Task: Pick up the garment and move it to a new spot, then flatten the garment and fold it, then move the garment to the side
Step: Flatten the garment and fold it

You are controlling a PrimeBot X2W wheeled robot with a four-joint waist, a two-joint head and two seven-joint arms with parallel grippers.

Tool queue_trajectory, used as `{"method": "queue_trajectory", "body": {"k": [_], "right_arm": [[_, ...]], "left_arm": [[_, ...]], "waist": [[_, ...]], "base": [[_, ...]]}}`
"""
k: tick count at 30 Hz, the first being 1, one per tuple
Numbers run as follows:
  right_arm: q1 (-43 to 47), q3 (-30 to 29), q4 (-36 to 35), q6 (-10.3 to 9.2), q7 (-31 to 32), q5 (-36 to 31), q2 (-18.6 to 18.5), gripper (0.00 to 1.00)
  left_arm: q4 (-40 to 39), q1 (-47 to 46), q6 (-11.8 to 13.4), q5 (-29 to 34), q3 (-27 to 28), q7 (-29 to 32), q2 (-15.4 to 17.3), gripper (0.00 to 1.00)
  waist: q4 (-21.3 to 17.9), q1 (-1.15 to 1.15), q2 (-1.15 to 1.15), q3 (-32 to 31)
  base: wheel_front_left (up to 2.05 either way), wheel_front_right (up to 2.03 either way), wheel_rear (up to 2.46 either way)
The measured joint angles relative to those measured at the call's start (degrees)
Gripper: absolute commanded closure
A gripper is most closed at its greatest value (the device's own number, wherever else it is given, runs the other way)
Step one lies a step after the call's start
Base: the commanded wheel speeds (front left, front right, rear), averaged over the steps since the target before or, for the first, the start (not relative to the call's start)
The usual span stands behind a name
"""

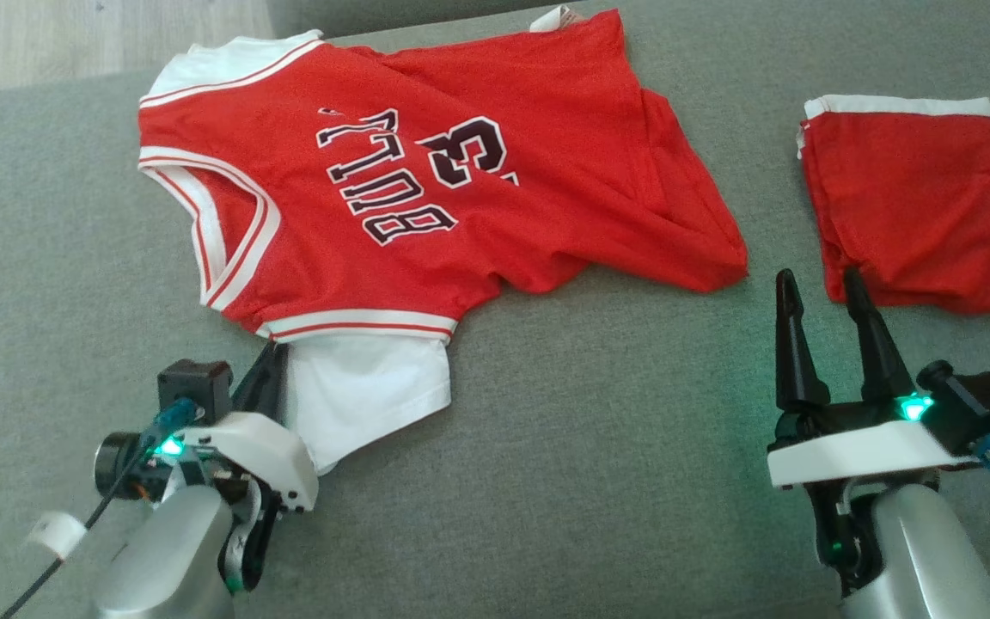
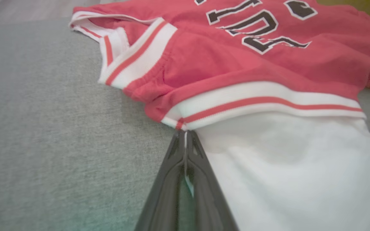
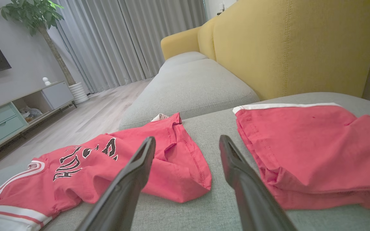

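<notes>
Cushion point(image 1: 546, 447) of grey weave lies under everything, with broad bare room between the two arms on the near side and more bare room on the robot's left of the clothes; its far edge runs just behind the jersey point(image 1: 426, 198), and wooden floor point(image 1: 74, 43) shows beyond the far left corner; a yellow backrest point(image 3: 284, 48) rises behind the right end.

Two red garments lie on it, one jersey and one folded pair of shorts point(image 1: 916, 206), with a narrow strip of grey between them; the jersey sits centre-left, lettered face up, dark "BULLS" lettering and a number outlined in white, white-and-red striped trim at neck and armholes; its hem end toward the shorts is rumpled and creased; one white sleeve point(image 1: 366, 387) sticks out from under the near armhole trim toward the robot.

Two grippers, two dark fingers each; the left gripper point(image 2: 185, 136) has its fingers pressed together, pinching the sleeve's edge right at the striped trim; the right gripper point(image 1: 818, 279) is spread, nothing between its fingers, tips near the shorts' near edge.
</notes>
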Motion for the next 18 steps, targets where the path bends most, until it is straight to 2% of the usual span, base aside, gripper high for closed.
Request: {"method": "queue_trajectory", "body": {"k": [8, 18], "right_arm": [[0.0, -0.5, 0.7, 0.0, 0.0, 0.0, 0.0, 0.0], [0.0, -0.3, 2.7, -0.01, 0.0, 0.0, 0.0, 0.0]], "left_arm": [[0.2, 0.1, 3.2, 0.0, 2.9, -8.5, 0.0, 1.0], [-0.4, 0.8, 4.9, 0.0, 5.1, -10.6, 1.9, 1.0]], "waist": [[1.6, 0.0, 0.0, -1.2], [4.4, 0.0, 0.0, -3.2]], "base": [[0.0, 0.0, 0.0], [0.0, 0.0, 0.0]]}}
